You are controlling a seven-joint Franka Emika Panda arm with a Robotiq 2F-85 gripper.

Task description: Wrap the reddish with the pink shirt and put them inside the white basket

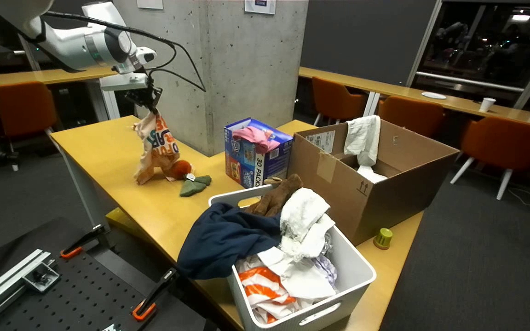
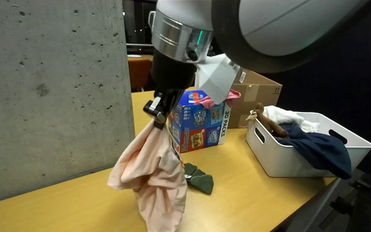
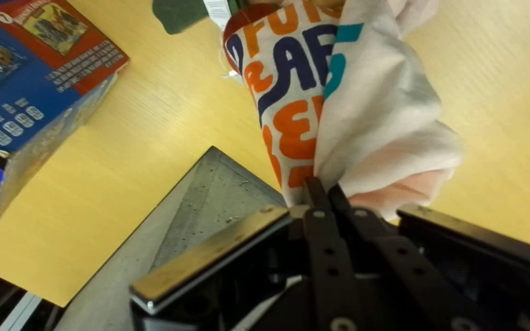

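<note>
Above the table [image 1: 104, 142], my gripper [image 3: 324, 184] pinches the pink shirt [image 1: 158, 142] — jaws clenched on cloth. Just beside its lower folds rests the radish [image 1: 181, 168] (green-topped, tipped sideways), apart from the white basket [image 2: 282, 161].

Bright light washes the tabletop [image 1: 99, 142] in both exterior views, with that window [image 1: 486, 50] black and flecked with white glints! In an exterior view a soft shadow lies beside the pink shirt [image 2: 159, 187], the background [image 2: 349, 71] sinking to near-black; over to the wrist view, pale sheen on the tabletop, hard glare on the blue snack box [image 3: 39, 87], the gripper [image 3: 324, 182] soft up close
</note>
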